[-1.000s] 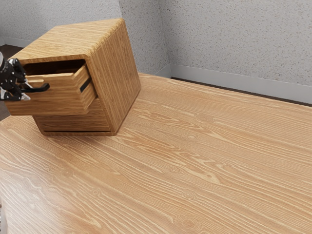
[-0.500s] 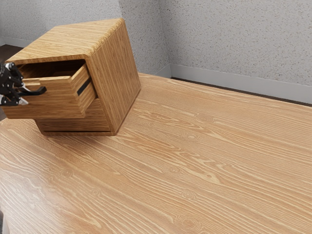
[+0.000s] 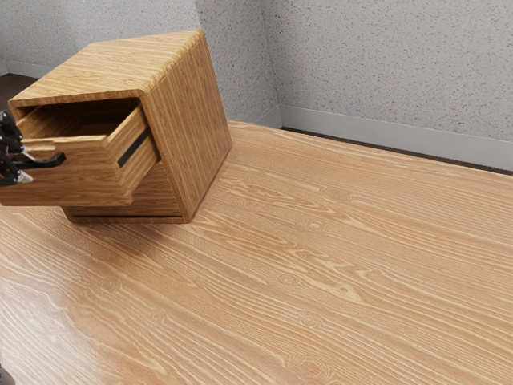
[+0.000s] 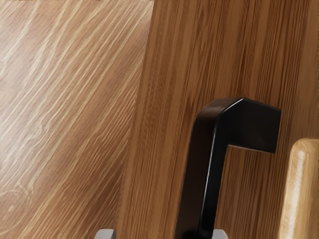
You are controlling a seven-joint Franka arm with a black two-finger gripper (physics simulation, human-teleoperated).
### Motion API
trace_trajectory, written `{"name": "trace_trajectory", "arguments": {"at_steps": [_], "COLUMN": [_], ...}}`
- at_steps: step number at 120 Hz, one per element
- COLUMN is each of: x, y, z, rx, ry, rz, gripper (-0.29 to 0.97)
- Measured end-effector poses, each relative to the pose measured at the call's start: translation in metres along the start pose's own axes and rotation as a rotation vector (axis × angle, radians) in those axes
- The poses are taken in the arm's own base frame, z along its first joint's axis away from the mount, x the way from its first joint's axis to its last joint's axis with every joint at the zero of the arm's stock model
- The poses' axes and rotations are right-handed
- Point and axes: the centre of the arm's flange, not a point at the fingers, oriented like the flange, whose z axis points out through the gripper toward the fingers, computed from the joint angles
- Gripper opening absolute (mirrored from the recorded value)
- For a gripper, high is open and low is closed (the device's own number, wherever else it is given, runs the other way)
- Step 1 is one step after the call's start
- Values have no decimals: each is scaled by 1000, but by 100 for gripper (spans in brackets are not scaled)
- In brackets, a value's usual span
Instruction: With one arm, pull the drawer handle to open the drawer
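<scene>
Your drawer is the upper one of the wooden cabinet, and it stands partway out of the cabinet's front, toward the exterior view's left. Its hollow inside shows behind the front panel, and a dark slide rail runs along its side. The handle is a black bent bar on the drawer's front panel, close to the exterior view's left edge. Your claw sits right at that handle. It comes in from the exterior view's left edge, roughly level, and points toward the exterior view's right at the drawer front. A black hooked part of the handle shows just beside the claw. In the wrist view the same black bent piece rises flat along the drawer's wood grain, with a rounded pale wooden edge just beside it. You cannot tell from either view whether the claw grips the handle from both sides or only hooks it. The arm behind the claw is cut off by the picture's edge. Below the open drawer, the lower drawer front sits flush in the cabinet. The cabinet stands on the wood-grain desk, near its far corner, turned at an angle to the speckled grey wall and the pale baseboard behind.
</scene>
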Motion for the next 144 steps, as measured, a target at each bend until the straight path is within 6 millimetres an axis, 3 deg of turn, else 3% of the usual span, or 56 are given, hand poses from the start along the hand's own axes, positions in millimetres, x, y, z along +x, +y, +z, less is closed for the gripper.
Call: {"name": "trace_trajectory", "arguments": {"at_steps": [128, 144], "x": [-13, -18], "y": [-53, -56], "z": [-35, -49], "rx": [-34, -50], "ry": [49, 65], "rz": [-35, -32], "gripper": [16, 17]}}
